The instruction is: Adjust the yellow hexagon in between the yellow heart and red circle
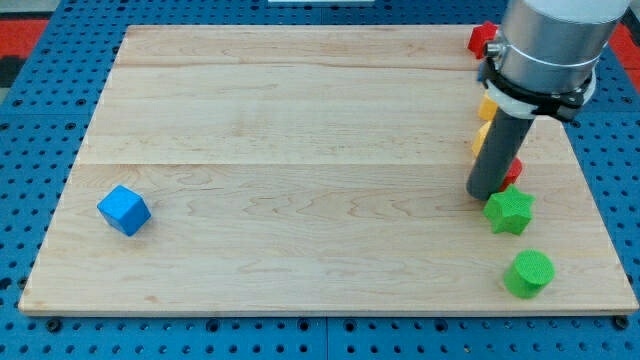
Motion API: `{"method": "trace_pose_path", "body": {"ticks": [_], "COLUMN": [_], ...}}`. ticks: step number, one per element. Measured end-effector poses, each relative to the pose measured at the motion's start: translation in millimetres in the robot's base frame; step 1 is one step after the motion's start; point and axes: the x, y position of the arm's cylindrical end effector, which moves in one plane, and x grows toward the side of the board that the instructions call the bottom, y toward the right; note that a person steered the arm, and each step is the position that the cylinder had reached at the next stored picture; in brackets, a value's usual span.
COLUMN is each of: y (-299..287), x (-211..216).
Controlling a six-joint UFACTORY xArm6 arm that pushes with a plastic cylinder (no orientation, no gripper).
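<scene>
Right behind my tip [487, 194], the yellow hexagon [481, 138] (mostly hidden).

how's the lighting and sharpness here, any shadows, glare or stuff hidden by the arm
Camera view: light is even and soft, with no glare on the wooden board; the blue cube, green star and green cylinder are sharp, with only faint shadows. The arm's grey body is large and slightly soft at the view's top right. It hides most of the yellow and red blocks. My tip sits just left of the green star.
</scene>
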Motion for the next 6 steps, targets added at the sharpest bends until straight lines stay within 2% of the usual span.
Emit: {"method": "trace_pose_path", "body": {"ticks": [1, 2, 3, 4, 5, 6], "y": [-13.5, -41.0, -26.8, -39.2, -3.0, 1.6], "x": [-0.2, -17.7, -37.4, -46.6, -54.2, -56.4]}}
